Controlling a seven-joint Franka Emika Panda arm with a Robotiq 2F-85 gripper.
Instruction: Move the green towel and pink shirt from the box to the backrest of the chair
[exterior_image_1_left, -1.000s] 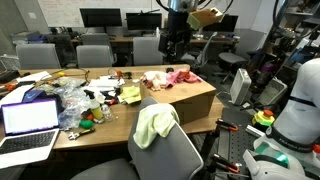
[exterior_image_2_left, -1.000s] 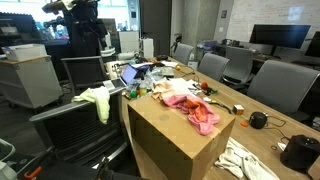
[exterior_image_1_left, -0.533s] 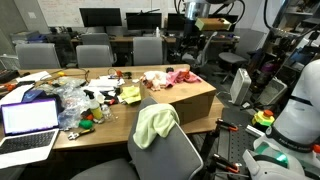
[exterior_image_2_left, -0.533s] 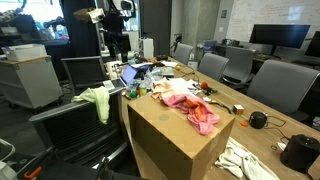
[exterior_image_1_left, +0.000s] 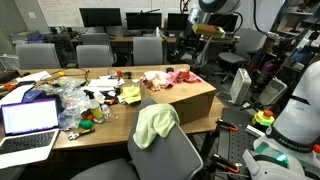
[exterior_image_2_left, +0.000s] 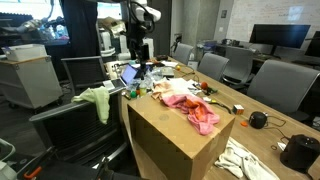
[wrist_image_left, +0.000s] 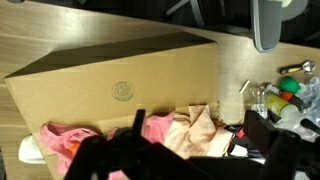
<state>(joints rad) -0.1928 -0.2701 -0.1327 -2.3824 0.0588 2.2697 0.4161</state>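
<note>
A light green towel (exterior_image_1_left: 155, 123) hangs over the backrest of the grey chair (exterior_image_1_left: 172, 156) in front of the table; it also shows in an exterior view (exterior_image_2_left: 97, 100). The pink shirt (exterior_image_1_left: 178, 77) lies crumpled on the closed cardboard box (exterior_image_1_left: 190, 100), seen in both exterior views (exterior_image_2_left: 192, 108) and in the wrist view (wrist_image_left: 172, 132). My gripper (exterior_image_1_left: 190, 48) hangs above and behind the box, open and empty. In the wrist view its dark fingers (wrist_image_left: 198, 138) frame the shirt from above, over the box (wrist_image_left: 120, 75).
A laptop (exterior_image_1_left: 30, 120) and a clutter of plastic bags and small bottles (exterior_image_1_left: 85, 105) fill the table beside the box. A white cloth (exterior_image_2_left: 245, 160) and a black object (exterior_image_2_left: 258, 120) lie past the box. Office chairs and monitors surround the table.
The arm has swung across toward the box, and the gripper is now over it. The towel and the shirt have not moved.
</note>
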